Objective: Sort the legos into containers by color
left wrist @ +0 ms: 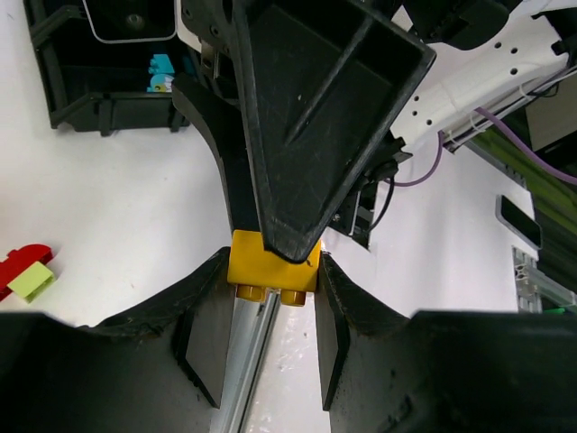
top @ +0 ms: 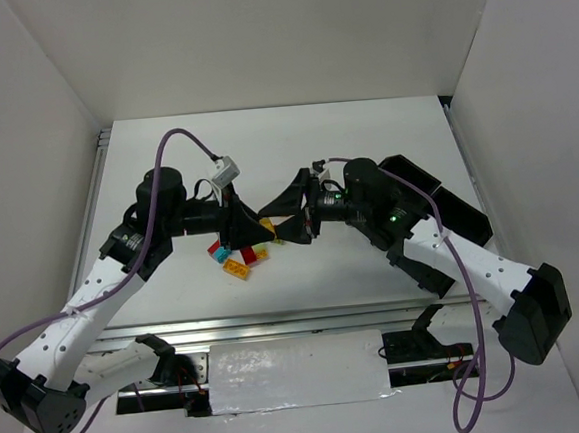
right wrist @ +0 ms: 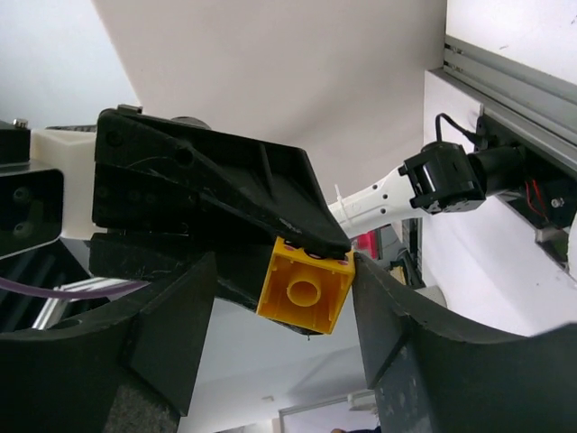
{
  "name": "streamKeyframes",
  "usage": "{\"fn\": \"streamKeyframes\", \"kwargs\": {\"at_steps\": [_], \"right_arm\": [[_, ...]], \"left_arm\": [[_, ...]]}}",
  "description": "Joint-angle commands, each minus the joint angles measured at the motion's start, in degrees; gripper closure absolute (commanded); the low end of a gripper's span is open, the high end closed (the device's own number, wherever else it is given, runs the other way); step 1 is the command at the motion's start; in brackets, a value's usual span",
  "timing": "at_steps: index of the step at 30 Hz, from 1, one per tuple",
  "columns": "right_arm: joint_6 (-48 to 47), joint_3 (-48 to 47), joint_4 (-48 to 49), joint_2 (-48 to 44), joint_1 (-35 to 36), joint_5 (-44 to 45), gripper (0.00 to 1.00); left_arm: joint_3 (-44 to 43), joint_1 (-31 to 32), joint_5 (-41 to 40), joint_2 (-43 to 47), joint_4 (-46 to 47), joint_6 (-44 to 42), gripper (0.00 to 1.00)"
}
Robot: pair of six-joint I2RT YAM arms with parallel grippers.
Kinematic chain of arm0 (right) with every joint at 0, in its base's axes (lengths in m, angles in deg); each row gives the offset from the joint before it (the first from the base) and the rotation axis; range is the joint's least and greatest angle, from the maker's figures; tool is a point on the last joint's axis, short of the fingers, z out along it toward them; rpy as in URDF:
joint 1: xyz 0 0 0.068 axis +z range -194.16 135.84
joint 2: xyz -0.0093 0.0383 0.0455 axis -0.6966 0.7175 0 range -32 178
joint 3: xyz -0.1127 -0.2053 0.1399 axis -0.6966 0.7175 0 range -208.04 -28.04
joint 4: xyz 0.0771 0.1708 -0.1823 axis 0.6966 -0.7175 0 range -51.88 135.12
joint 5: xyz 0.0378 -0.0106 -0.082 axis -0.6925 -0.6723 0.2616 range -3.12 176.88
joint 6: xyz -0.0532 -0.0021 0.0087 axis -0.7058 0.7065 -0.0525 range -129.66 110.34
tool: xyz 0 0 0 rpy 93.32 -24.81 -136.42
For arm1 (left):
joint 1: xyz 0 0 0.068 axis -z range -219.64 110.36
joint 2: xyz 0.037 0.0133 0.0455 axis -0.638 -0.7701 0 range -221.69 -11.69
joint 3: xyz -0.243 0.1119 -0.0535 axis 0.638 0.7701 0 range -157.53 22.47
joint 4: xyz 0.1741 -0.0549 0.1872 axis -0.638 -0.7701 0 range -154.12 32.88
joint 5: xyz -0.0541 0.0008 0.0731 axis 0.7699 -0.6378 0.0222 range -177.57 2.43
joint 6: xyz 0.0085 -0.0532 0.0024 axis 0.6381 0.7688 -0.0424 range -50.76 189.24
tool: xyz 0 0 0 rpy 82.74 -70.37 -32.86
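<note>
Yellow lego [right wrist: 305,289] held in mid-air between both arms

The left end effector [left wrist: 272,316] is clamped on the yellow lego, above the desk [top: 314,144]. The right end effector [right wrist: 284,334] straddles the same brick, jaws apart: one finger against it, the other standing off. The loose legos [top: 239,258] lie below.

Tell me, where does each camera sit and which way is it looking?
Top external: above and behind, looking down at the table; left arm and right arm both show.
Left wrist: on the left hand, looking along its fingers at the yellow brick they grip, tray beyond.
Right wrist: on the right hand, its open fingers straddling the same brick, facing the left hand.
Shared: both wrist views show that brick.
</note>
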Motion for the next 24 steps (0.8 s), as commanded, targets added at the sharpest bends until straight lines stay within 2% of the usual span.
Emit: {"fn": "streamKeyframes", "kwargs": {"at_steps": [1,3,4,6,7,9,11,12,14,16,18,24], "right_arm": [[1.91,-2.63,5.17,0.3,1.38,-1.74,0.33],[1.48,-2.89,5.0,0.74,1.82,-1.75,0.42],[1.56,-2.8,5.0,0.83,2.0,-1.75,0.54],[1.74,-1.93,5.52,0.74,2.26,-1.48,0.7],[1.74,-1.66,5.35,0.57,2.26,-1.31,0.88],[1.57,-1.22,4.65,0.21,2.27,-0.87,1.0],[1.3,-1.13,4.38,0.04,2.27,-0.52,1.0],[1.3,-1.22,4.38,0.13,2.26,-0.51,1.0],[1.39,-1.31,4.64,0.04,2.26,-0.52,1.0],[1.3,-1.4,4.38,0.39,2.26,-0.51,1.0],[1.04,-1.31,4.29,0.39,2.26,-0.17,1.0],[-3.52,0.62,-0.79,-0.14,-0.19,2.82,1.0]], "left_arm": [[0.15,0.17,-1.7,0.77,0.09,-3.8,1.0],[0.32,0.17,-2.58,0.86,-0.17,-4.23,1.0],[0.33,0.26,-3.1,0.86,-0.26,-4.41,1.0],[-0.11,0.26,-3.55,0.51,-1.14,-5.11,1.0],[-0.38,0.26,-3.72,0.51,-1.49,-5.29,1.0],[-0.9,0.17,-4.6,0.16,-2.72,-5.73,0.95],[-1.08,0.26,-6.27,-0.11,-3.51,-6.17,0.77],[-1.08,0.26,-6.8,-0.37,-4.3,-6.43,0.61],[-1.17,0.26,-8.46,-0.89,-5.27,-6.43,0.48],[-0.82,0.26,-9.87,-0.99,-5.36,-5.82,0.21],[-0.82,0.26,-11.8,-1.16,-5.8,-5.56,0.01],[-1.87,0.17,-21.55,-0.2,-8.08,-4.42,0.0]]}}
